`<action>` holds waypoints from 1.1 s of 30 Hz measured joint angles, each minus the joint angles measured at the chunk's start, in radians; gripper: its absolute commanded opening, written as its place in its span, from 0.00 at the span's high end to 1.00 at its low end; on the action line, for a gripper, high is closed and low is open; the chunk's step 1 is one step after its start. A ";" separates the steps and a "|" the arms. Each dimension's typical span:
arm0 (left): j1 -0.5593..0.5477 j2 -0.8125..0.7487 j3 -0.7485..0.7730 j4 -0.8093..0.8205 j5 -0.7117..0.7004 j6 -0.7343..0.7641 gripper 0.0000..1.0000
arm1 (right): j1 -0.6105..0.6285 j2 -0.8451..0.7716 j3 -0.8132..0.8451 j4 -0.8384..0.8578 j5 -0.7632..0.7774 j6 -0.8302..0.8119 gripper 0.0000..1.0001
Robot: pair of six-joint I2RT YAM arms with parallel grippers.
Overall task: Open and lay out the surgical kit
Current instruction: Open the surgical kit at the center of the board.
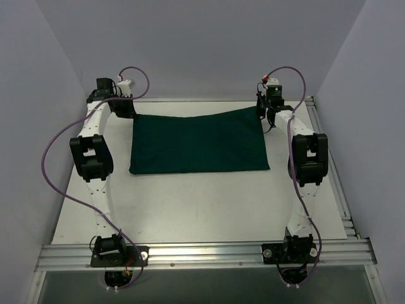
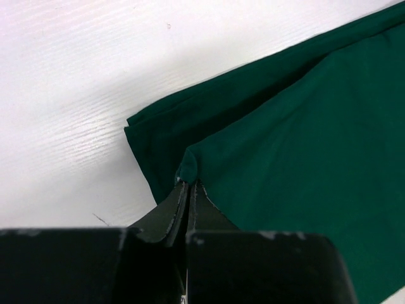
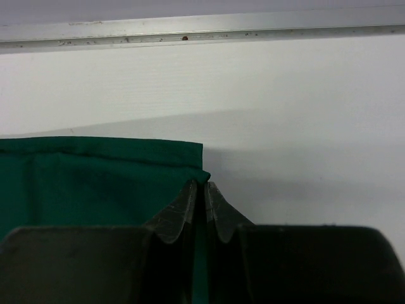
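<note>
Top view: the folded green cloth wrap (image 1: 199,142) is on the white tabletop (image 1: 190,209) with its upper layer held up at the far corners, between the two arms, toward its far side, with the left pincer (image 1: 126,109) at the wrap's far-left corner and the right pincer (image 1: 264,116) at its far-right corner. Left wrist view: the left pincer is pressed together, pinching a small raised peak of the upper cloth layer near the corner. Right wrist view: the right pincer is closed on the wrap's corner edge; a metal rail (image 3: 202,28) crosses behind.
</note>
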 measured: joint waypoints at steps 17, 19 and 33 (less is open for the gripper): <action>0.013 -0.141 -0.201 -0.021 0.080 0.039 0.98 | 0.003 -0.125 -0.206 0.005 -0.013 -0.003 1.00; 0.016 -0.198 -0.273 -0.026 0.101 0.061 0.98 | 0.003 -0.178 -0.264 0.020 -0.017 -0.002 1.00; 0.025 -0.583 -0.772 -0.261 0.166 0.411 0.98 | 0.002 -0.360 -0.523 0.052 -0.024 0.027 0.77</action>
